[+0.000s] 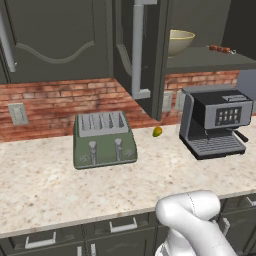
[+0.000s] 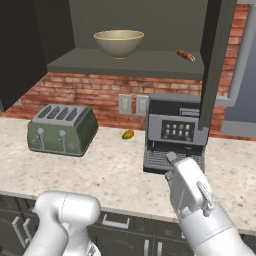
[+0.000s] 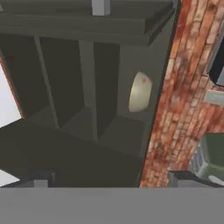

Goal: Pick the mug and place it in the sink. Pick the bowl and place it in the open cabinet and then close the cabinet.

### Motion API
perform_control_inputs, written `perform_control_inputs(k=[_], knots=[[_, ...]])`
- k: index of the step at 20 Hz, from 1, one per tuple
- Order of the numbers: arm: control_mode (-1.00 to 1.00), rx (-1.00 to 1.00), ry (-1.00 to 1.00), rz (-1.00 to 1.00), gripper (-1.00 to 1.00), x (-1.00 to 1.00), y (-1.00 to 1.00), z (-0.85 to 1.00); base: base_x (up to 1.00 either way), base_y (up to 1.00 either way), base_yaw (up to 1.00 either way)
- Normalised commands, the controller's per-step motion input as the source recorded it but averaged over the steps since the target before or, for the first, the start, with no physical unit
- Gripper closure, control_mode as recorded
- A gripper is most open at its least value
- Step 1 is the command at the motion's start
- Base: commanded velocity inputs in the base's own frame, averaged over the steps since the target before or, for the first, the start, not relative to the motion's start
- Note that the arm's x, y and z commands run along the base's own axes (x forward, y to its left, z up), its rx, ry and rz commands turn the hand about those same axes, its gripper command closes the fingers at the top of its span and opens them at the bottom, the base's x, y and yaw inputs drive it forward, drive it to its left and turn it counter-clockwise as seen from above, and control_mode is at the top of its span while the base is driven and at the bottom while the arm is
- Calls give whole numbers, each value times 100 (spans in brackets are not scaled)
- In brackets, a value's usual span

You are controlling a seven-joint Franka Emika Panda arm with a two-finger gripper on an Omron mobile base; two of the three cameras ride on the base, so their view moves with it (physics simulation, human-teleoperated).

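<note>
Bowl sits in the open cabinet, door ajar.
Your tool [image 3: 109,180] stands wide, holding nothing; the bowl [image 2: 119,43] rests on the cabinet [image 2: 125,62] shelf at 12 o'clock above the counter [image 2: 110,170].

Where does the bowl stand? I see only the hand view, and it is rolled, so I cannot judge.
Observer: The bowl stands upright on the shelf inside the cabinet.
Operator: Is something beside it?
Observer: A small brown item lies on the same shelf, to its right, apart from it.
Operator: And the door?
Observer: The door stands open, swung out above the counter between the toaster and the coffee machine.
</note>
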Motion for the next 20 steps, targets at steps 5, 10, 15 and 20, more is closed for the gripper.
perform_control_inputs(k=[5,10,15,20], knots=[[-100,15,-24,9,-100,0,-61,4,0,0,0],[-100,3,12,-2,-100,7,-28,33,0,0,0],[-100,0,22,-10,-100,23,-19,6,0,0,0],[-100,0,4,-1,-100,8,-57,-13,0,0,0]])
